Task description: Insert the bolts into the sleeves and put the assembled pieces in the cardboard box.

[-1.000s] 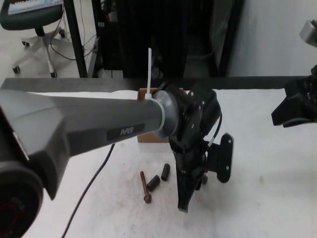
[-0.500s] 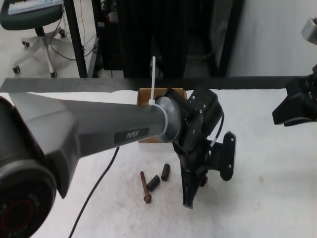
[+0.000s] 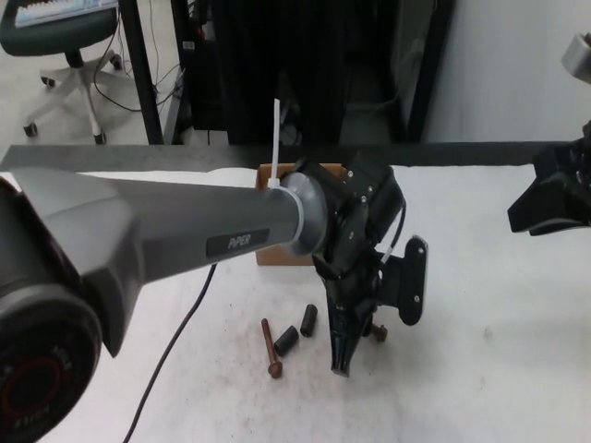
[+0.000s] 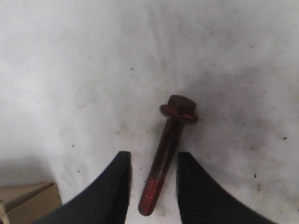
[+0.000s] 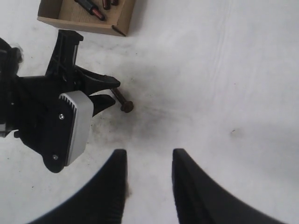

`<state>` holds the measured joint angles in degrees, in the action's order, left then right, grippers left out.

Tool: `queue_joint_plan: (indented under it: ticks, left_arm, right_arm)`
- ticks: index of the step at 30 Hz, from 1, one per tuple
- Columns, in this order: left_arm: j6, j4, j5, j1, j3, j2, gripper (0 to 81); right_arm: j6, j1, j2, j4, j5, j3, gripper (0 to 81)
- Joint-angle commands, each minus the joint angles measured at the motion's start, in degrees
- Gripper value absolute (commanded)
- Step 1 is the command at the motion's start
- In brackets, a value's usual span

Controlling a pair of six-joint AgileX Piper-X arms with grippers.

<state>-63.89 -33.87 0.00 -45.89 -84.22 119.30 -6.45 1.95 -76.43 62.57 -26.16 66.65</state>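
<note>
Over the last second the left hand (image 4: 153, 161) has wandered a little sideways and come back, settling low over one bolt (image 4: 169, 135) that lies flat on the tabletop (image 3: 480, 305). Its fingers are parted narrowly, with the bolt's threaded end between them and the flanged head pointing away from the hand; they do not appear to have closed on it yet. This looks like a final lining-up, so the grasp seems about to begin. A second bolt (image 3: 270, 346) and two dark sleeves (image 3: 286, 340) lie just beside the hand, where they were a second ago. The cardboard box (image 5: 74, 24), with some pieces already inside, sits beyond the hand. The right hand (image 5: 148, 161) has kept its place well off to the side, fingers apart and holding nothing.
</note>
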Motion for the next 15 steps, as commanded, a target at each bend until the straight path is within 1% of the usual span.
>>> queue_joint_plan:
  ticks: [1,3,5,6,15]
  left_arm:
    - [-0.45,0.30,2.47,0.24,-0.46,-0.21,31.0]
    - [-0.45,0.30,4.21,0.24,-0.46,-0.21,26.6]
    - [-0.45,0.30,4.43,0.06,-0.46,-0.21,21.8]
    - [-0.45,0.30,4.43,0.06,-0.46,-0.21,20.7]
    - [-0.02,-2.54,5.39,0.06,-0.38,0.42,20.4]
  right_arm:
    - [0.04,-0.04,0.71,0.23,-0.82,0.09,31.4]
    - [0.04,-0.04,0.71,0.09,-0.82,0.09,31.4]
    - [0.04,-0.04,0.71,-0.08,-0.82,0.09,31.4]
    - [0.04,-0.04,0.71,-0.18,-0.82,0.09,31.4]
    - [0.04,-0.04,0.71,-0.20,-0.82,0.09,31.4]
